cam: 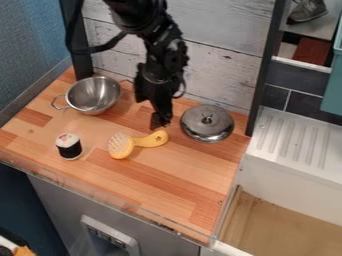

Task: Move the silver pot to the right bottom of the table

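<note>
On the table [184,172], back left, sits the silver pot [93,95].

High camera view, slanting down over the wooden table [200,185]
The camera looks from above the table's front side, facing the whitewashed board wall [227,60] behind it, and is steep enough to show the tabletop from its near edge to its back; it sits turned to the table, whose near edge slopes from the left down to the lower right, and close enough for the tabletop to span the left and middle, with the blue wall [33,50] at upper left, the grey front panel [60,200] below and the white ribbed drainboard [294,142] at right
</note>
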You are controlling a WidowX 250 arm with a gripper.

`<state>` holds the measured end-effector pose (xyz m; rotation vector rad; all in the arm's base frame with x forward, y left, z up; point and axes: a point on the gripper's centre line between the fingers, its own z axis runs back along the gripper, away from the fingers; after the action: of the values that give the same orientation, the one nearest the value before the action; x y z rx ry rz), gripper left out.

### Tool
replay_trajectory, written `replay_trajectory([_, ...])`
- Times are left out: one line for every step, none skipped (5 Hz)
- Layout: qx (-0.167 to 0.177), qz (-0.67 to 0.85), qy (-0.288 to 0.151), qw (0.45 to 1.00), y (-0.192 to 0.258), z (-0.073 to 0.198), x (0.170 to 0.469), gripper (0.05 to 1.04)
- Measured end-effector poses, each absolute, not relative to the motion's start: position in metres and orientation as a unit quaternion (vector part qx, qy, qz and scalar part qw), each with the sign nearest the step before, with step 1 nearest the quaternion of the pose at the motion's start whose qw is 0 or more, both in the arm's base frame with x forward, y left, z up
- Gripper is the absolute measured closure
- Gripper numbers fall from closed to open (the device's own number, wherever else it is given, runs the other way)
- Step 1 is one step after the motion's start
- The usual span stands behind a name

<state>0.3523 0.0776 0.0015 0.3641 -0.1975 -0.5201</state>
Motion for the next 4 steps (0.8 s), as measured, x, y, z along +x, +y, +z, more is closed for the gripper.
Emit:
replay_trajectory([0.184,-0.196,-0.096,0.958,0.1,-0.005,0.348,0.083])
replay_trajectory([0.184,-0.144,-0.087,0.968,0.126,-0.007,0.348,0.083])
replay_trajectory([0.187,-0.113,-0.072,0.973,0.145,-0.011,0.348,0.083])
replay_trajectory([0.178,-0.095,-0.062,0.977,0.161,-0.016,0.354,0.083])
